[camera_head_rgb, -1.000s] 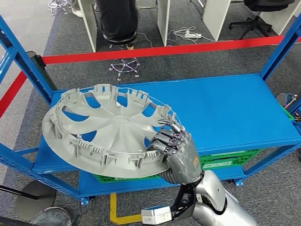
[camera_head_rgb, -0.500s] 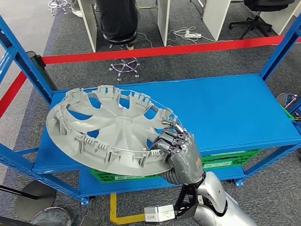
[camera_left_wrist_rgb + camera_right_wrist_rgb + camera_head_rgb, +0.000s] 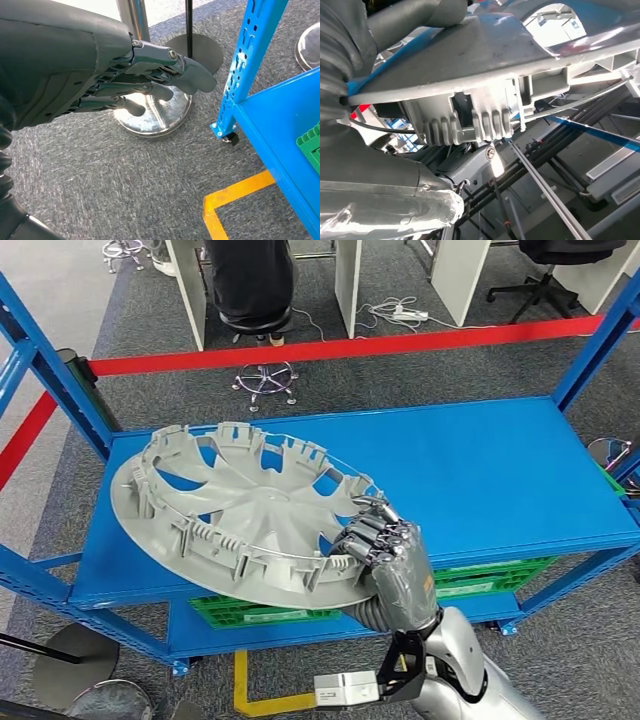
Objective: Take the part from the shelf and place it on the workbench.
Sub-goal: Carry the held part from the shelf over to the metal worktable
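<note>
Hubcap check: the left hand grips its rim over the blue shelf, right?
Wrong hand. The head view shows the right hand gripping the hubcap by its rim over the blue shelf. The left hand hangs empty above the carpet.

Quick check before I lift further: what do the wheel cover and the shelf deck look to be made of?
Wheel cover: probably moulded plastic, matte grey, judging by the thin ribs and clip tabs along its rim. Shelf deck: likely painted sheet metal, smooth glossy blue, on perforated blue posts.
</note>
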Controlling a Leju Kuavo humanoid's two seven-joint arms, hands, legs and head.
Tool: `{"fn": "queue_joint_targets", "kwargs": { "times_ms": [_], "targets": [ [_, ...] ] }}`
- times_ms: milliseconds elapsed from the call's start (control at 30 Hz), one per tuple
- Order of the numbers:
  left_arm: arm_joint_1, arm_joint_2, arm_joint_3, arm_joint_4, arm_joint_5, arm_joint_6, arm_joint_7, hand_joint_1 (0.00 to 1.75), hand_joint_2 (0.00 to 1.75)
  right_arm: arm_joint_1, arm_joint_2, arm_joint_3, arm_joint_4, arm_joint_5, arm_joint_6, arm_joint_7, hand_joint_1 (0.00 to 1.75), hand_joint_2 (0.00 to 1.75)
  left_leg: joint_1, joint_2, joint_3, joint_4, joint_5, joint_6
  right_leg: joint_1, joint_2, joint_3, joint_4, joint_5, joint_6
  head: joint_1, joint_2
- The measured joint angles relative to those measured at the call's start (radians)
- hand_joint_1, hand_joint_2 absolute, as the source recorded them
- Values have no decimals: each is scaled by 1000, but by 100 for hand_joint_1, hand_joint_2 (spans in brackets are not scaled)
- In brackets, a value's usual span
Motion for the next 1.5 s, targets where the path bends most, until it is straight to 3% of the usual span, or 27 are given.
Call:
{"fn": "queue_joint_targets", "kwargs": {
  "times_ms": [467, 633, 700, 767, 833, 867, 900, 933, 1033, 1100, 1167, 1233, 1267, 1333, 1400, 1433, 1500],
  "targets": [
    [1, 0, 0, 0, 1, 0, 0, 0, 175, 7, 1, -16, -10, 145, -37, 16, 175, 175, 0, 0, 0, 0, 0, 0, 0, 0, 0, 0, 0, 0, 0, 0],
    [1, 1, 0, 0, 1, 1, 2, 0, 175, 7, 1, -15, -11, 95, -43, 17, 175, 175, -6, 0, -2, 4, -2, 6, -5, 0, 1, -7, 5, 7, -1, 0],
    [1, 1, 0, 0, 1, 1, 3, 0, 175, 8, 1, -15, -15, 62, -38, 15, 175, 175, 0, 2, 5, -12, 6, 13, -4, 0, -3, -3, 0, 10, 0, 0],
    [0, 1, 1, 0, 2, 1, 4, 0, 175, 10, 1, -15, -18, 37, -25, 15, 175, 175, 5, 5, 11, -28, 15, 20, -2, -2, -34, 57, -38, 9, 2, 0],
    [1, 0, 1, 0, 5, 2, 4, 0, 175, 13, 1, -15, -18, 16, -9, 15, 175, 175, 4, 7, 11, -29, 16, 22, -1, -2, -96, 186, -98, 7, 4, 0],
    [2, -1, 1, 0, 6, 2, 5, 0, 175, 18, 1, -15, -18, 4, 0, 16, 175, 175, 3, 7, 11, -29, 15, 22, -1, -2, -125, 242, -115, 8, 4, 0],
    [3, -1, 1, 0, 7, 3, 5, 0, 175, 22, 1, -16, -18, -9, 9, 16, 175, 175, 3, 8, 11, -28, 15, 21, -1, -3, -138, 264, -113, 8, 4, 0],
    [4, -1, 2, 0, 7, 4, 6, 0, 175, 24, 1, -16, -18, -21, 19, 17, 175, 175, 3, 8, 11, -27, 14, 20, -1, -3, -133, 248, -93, 8, 4, 0],
    [4, -3, 3, 0, 8, 7, 8, 0, 175, 27, 1, -16, -18, -49, 44, 17, 175, 175, 3, 7, 10, -18, 6, 7, 0, -7, -46, 68, -9, 3, 4, 0],
    [5, -3, 5, 0, 8, 8, 9, 0, 175, 28, 1, -16, -18, -62, 53, 19, 175, 175, 2, 7, 5, -10, 3, -6, 4, -7, -14, 8, 2, -7, 4, 0],
    [6, -4, 6, 0, 9, 8, 9, 0, 175, 32, 1, -19, -18, -72, 60, 22, 175, 175, 3, 7, 2, -8, 3, -16, 7, -4, -14, 6, 5, -20, 3, 0],
    [7, -4, 7, 0, 9, 9, 9, 0, 175, 35, 3, -24, -18, -76, 62, 24, 175, 175, 7, 8, -5, 12, -17, -27, 6, -5, -13, 3, 8, -32, 2, 0],
    [7, -4, 7, 0, 9, 10, 9, 0, 175, 36, 4, -26, -18, -77, 62, 23, 175, 175, 9, 8, -20, 47, -41, -32, 4, -5, -12, 2, 9, -38, 0, 0],
    [8, -4, 8, 0, 9, 11, 9, 0, 175, 38, 6, -29, -18, -78, 62, 22, 175, 175, 12, 8, -73, 167, -103, -41, 5, -7, -12, 2, 8, -45, -2, 0],
    [10, -5, 8, 0, 8, 11, 9, 0, 175, 42, 7, -30, -18, -78, 62, 21, 175, 175, 16, 8, -118, 259, -128, -44, 6, -7, -12, 2, 8, -46, -2, 0],
    [11, -5, 8, 0, 8, 11, 9, 0, 175, 43, 7, -31, -18, -78, 62, 21, 175, 175, 18, 8, -118, 257, -113, -45, 6, -6, -12, 2, 8, -46, -2, 0],
    [12, -5, 9, 0, 8, 12, 10, 0, 175, 45, 7, -31, -18, -79, 62, 21, 175, 175, 22, 8, -71, 155, -43, -44, 6, -4, -10, 2, 7, -45, -2, 0]
  ]
}}
